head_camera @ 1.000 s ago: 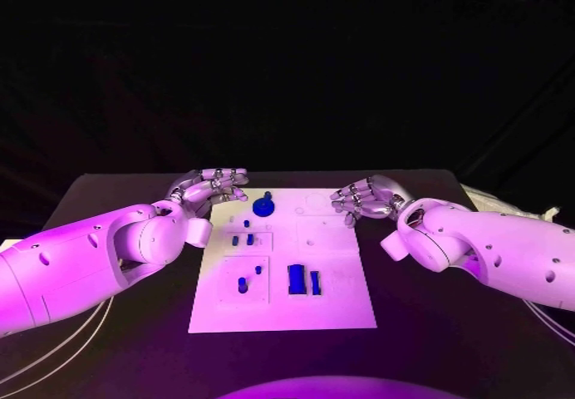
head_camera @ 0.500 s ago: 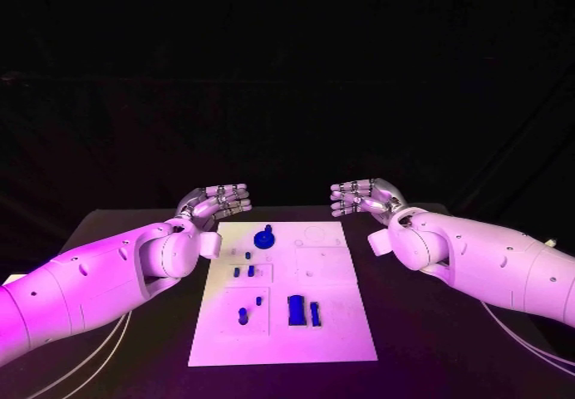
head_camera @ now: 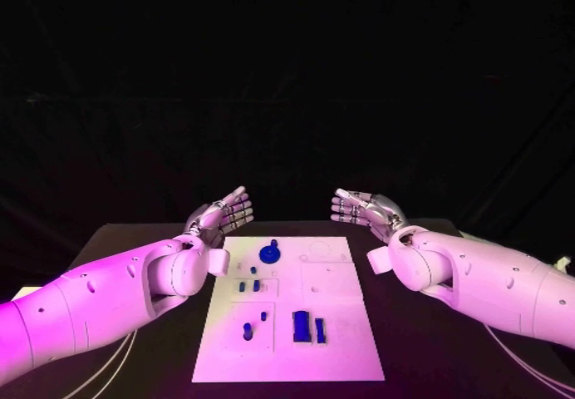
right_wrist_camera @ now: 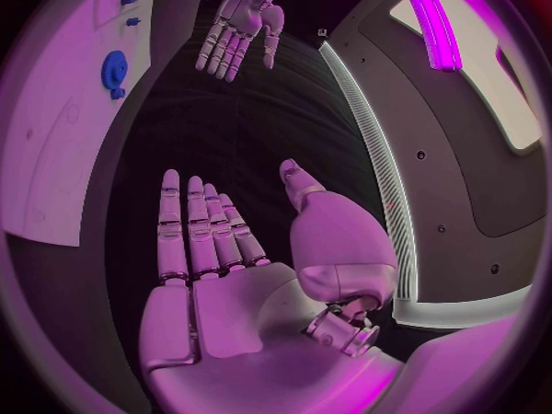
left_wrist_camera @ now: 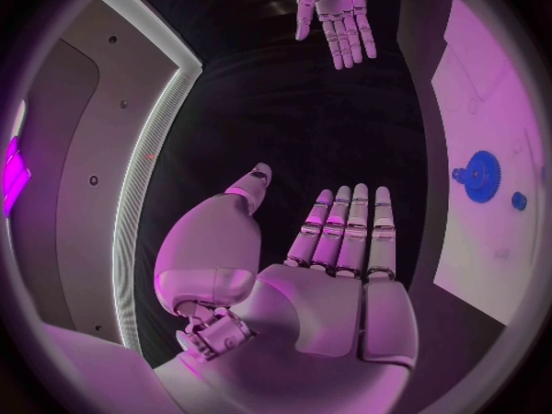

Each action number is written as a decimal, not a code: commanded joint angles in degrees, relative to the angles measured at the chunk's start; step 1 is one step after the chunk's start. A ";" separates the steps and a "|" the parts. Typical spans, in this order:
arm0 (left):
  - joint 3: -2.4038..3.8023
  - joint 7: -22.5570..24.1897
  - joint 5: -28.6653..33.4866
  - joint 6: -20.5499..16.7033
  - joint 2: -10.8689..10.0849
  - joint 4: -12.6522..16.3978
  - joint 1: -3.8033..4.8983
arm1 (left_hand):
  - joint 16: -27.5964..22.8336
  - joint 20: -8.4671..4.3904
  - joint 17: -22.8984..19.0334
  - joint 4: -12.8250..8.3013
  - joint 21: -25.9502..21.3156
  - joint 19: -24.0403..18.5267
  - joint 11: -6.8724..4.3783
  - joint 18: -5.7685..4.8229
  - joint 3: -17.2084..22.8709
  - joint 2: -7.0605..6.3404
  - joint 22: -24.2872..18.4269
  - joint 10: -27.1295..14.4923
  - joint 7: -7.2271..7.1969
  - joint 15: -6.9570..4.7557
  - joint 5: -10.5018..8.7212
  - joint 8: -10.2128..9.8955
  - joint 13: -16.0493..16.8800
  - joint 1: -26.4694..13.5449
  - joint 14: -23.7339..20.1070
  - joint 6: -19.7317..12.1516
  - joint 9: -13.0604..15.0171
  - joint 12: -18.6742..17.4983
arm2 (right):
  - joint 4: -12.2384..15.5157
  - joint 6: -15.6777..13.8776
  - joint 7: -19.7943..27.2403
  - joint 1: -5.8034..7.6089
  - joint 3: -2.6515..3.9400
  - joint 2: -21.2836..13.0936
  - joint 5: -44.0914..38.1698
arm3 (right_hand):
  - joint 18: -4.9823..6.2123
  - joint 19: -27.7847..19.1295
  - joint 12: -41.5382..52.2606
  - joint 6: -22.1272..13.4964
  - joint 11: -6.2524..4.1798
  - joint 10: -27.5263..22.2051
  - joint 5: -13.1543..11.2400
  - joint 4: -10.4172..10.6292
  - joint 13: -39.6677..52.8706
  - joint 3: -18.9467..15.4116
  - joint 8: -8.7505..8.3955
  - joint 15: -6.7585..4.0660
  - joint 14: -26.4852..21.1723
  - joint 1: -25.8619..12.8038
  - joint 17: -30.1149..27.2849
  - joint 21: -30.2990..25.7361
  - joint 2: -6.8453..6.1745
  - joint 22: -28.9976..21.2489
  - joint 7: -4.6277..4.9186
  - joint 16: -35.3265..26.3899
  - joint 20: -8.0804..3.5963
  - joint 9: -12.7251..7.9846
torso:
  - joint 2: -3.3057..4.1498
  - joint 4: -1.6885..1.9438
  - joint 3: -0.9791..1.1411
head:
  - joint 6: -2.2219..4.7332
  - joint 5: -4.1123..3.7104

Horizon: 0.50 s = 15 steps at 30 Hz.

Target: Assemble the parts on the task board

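The white task board (head_camera: pixel 336 349) lies in the middle of the black table. On it are a blue gear (head_camera: pixel 270 254) at the far end, small blue pegs (head_camera: pixel 254 285) in the middle, and two upright blue blocks (head_camera: pixel 301 326) near the front. My left hand (head_camera: pixel 223 213) is raised above the board's far left corner, fingers straight and apart, holding nothing. My right hand (head_camera: pixel 362 209) is raised above the far right corner, also flat and empty. The left wrist view shows the flat palm (left_wrist_camera: pixel 334 276), the gear (left_wrist_camera: pixel 479 176) and the right hand (left_wrist_camera: pixel 336 14). The right wrist view shows its palm (right_wrist_camera: pixel 207 276) and the left hand (right_wrist_camera: pixel 242 28).
The black table (head_camera: pixel 444 349) runs on both sides of the board. White cables (head_camera: pixel 102 366) lie at the table's left edge, and more cables (head_camera: pixel 528 366) at the right.
My right hand has risen from the board's far right corner and both hands' curled fingers have straightened out flat. The camera has tilted, shifting the whole picture.
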 commanded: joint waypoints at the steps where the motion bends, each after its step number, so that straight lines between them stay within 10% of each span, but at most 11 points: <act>1: 0.23 2.89 -2.14 -8.56 -0.88 3.35 -0.68 | -2.42 -2.94 -0.93 -0.02 -0.66 -9.63 -5.74 -2.48 -4.93 1.17 -5.70 -12.07 -2.29 -3.87 -2.87 -0.74 -0.54 -15.68 -11.36 -11.62 -0.57 -1.63 | 3.66 -8.44 2.55 -0.55 0.14 -0.74 3.31 | -2.61 -12.18 -0.83 -11.05 -4.82 -12.44 -2.12 0.45 -0.58 -3.65 -0.74 -1.09 -13.44 -15.02 -1.85 -3.63 0.07 -0.65 -2.35 -0.81 -2.27 -1.10 | -0.49 0.36 0.81 | 1.61 0.70; 5: 0.53 4.62 -3.53 -15.26 -2.31 8.18 -1.72 | -3.09 -3.70 -0.93 -0.02 -0.66 -12.12 -5.74 -2.82 -6.20 1.17 -7.17 -15.19 -2.90 -3.87 -2.87 -0.74 -0.54 -19.72 -14.27 -14.60 -0.57 -1.63 | 8.46 -14.52 3.97 -1.27 0.32 -1.85 5.62 | -2.66 -15.34 -0.83 -13.93 -4.82 -15.67 -6.45 0.45 -0.58 -4.58 -0.74 -1.09 -16.92 -18.91 -1.85 -4.59 0.07 -0.65 -2.97 -0.81 -2.86 -1.10 | -0.56 0.41 0.92 | 1.90 0.83; 6: 0.60 5.04 -3.88 -16.93 -2.66 9.37 -1.98 | -3.34 -4.02 -0.93 -0.02 -0.66 -13.20 -5.74 -3.09 -6.76 1.17 -7.80 -16.54 -7.05 -3.87 -2.87 -0.74 -0.54 -21.48 -15.55 -15.90 -0.57 -1.63 | 10.54 -17.16 4.58 -1.58 0.40 -2.33 6.62 | -3.24 -16.71 -0.83 -15.17 -4.82 -17.06 -6.45 0.45 -0.58 -5.01 -0.74 -1.09 -18.43 -20.61 -1.85 -4.98 0.07 -0.65 -7.18 -0.81 -6.95 -1.10 | -0.56 0.41 0.92 | 1.90 0.83; 10: 0.81 6.25 -4.85 -21.60 -3.66 12.74 -2.71 | -7.52 -4.72 -0.93 -0.02 -0.66 -15.47 -5.74 -3.18 -7.93 1.17 -9.15 -19.36 -7.05 -3.87 -2.87 -0.74 -0.54 -25.16 -18.21 -18.62 -0.57 -1.63 | 14.59 -22.30 5.78 -2.19 0.55 -3.28 8.57 | -3.25 -19.52 -0.83 -17.73 -4.82 -19.97 -6.45 0.45 -0.58 -5.86 -0.74 -1.09 -21.55 -24.09 -1.85 -5.85 0.07 -0.65 -7.18 -0.81 -6.95 -1.10 | -0.56 0.41 0.92 | 1.90 0.83; 11: 0.85 6.47 -5.03 -22.48 -3.84 13.37 -2.85 | -7.52 -4.89 -0.93 -0.02 -0.66 -16.01 -5.74 -7.47 -8.19 1.17 -9.47 -20.04 -7.05 -3.87 -2.87 -0.74 -0.54 -26.04 -18.84 -19.28 -0.57 -1.63 | 15.37 -23.28 6.01 -2.31 0.58 -3.46 8.95 | -3.46 -20.26 -0.83 -18.39 -4.82 -20.73 -6.45 0.45 -0.58 -6.07 -0.74 -1.09 -22.36 -24.98 -1.85 -6.06 0.07 -0.65 -7.18 -0.81 -6.95 -1.10 | -0.56 0.41 0.92 | 1.90 0.83; 12: 0.88 6.66 -5.19 -23.23 -4.00 13.91 -2.96 | -7.52 -9.01 -0.93 -0.02 -0.66 -16.53 -5.74 -7.47 -8.49 1.17 -9.78 -20.72 -7.05 -3.87 -2.87 -0.74 -0.54 -26.89 -19.45 -19.93 -0.57 -1.63 | 16.06 -24.15 6.21 -2.41 0.60 -3.62 9.28 | -7.54 -20.91 -0.83 -18.97 -4.82 -21.44 -6.45 0.45 -0.58 -6.28 -0.74 -1.09 -23.09 -25.80 -1.85 -6.24 0.07 -0.65 -7.18 -0.81 -6.95 -1.10 | -0.56 0.41 0.92 | 1.90 0.83; 15: 0.96 7.12 -5.55 -25.00 -4.38 15.19 -3.24 | -7.52 -9.01 -0.93 -0.02 -0.66 -18.09 -5.74 -7.47 -9.31 1.17 -10.75 -22.76 -7.05 -3.87 -2.87 -0.74 -0.54 -29.57 -21.40 -21.89 -0.57 -1.63 | 17.77 -26.32 6.72 -2.67 0.67 -4.02 10.10 | -7.54 -23.01 -0.83 -20.88 -4.82 -23.52 -6.45 0.45 -0.58 -6.84 -0.74 -1.09 -25.37 -28.38 -1.85 -6.86 0.07 -0.65 -7.18 -0.81 -6.95 -1.10 | -0.56 0.41 0.92 | 1.90 0.83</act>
